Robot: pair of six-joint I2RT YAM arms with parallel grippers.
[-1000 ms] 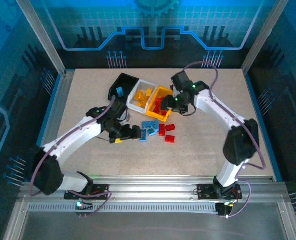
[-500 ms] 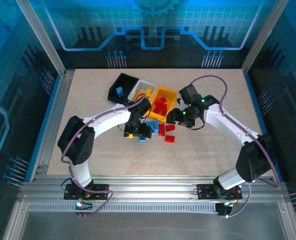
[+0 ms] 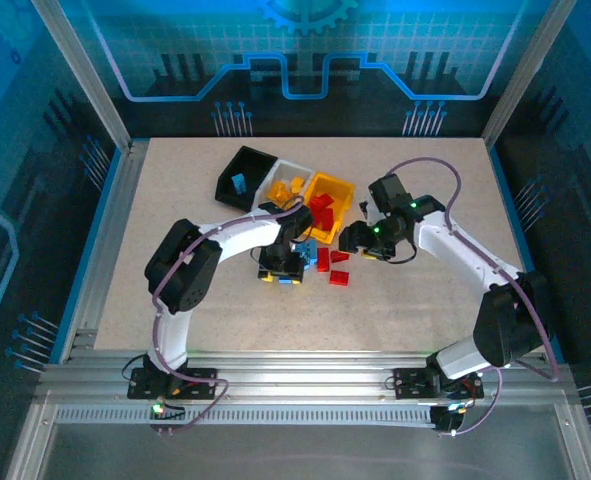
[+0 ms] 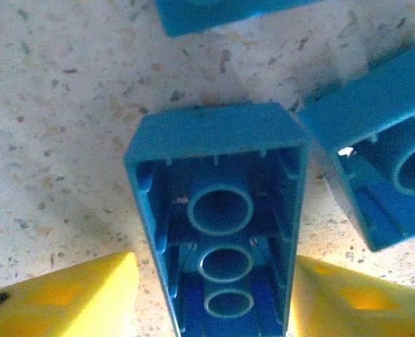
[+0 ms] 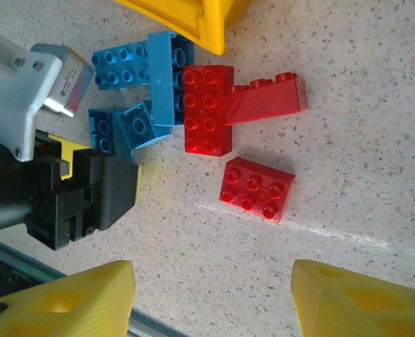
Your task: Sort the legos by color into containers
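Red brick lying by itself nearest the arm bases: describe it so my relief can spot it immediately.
Find the yellow-orange bin, rightmost of the three; a cluster of blue and red bricks lies just in front of it. The red brick sits on the cluster's near side, studs up. Unlike the other two red ones, which touch each other, it touches nothing.

left fingers (image 4: 67,295) spread | right fingers (image 5: 60,298) spread | 2 arms bent inward
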